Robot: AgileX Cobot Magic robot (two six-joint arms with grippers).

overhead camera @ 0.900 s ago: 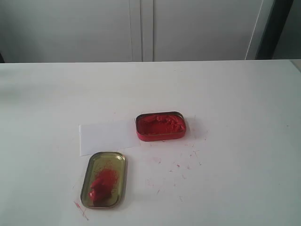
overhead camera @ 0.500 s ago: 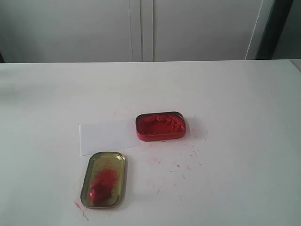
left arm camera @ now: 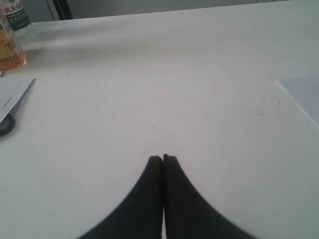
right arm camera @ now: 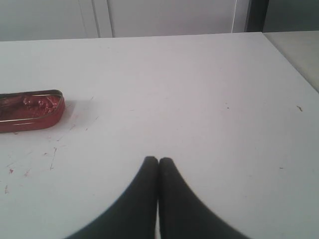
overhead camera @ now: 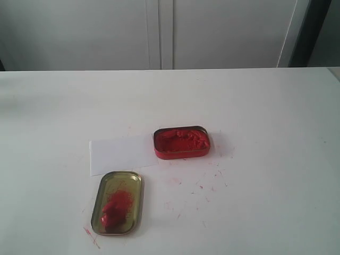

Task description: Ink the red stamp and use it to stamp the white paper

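Entry 1: the white paper is laid flat on the white table, with its right end met by the open red tin of ink paste and the gold lid set just beside its near edge. A small solid red piece, possibly the red stamp, is seen lying in that lid among red smears. Entry 2: the left gripper and the right gripper are both held fully closed above bare tabletop, with nothing gripped.

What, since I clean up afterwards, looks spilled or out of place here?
Red ink flecks dot the white table near the red ink tin. The gold lid is smeared red inside, and the tin sits at the right end of the white paper.
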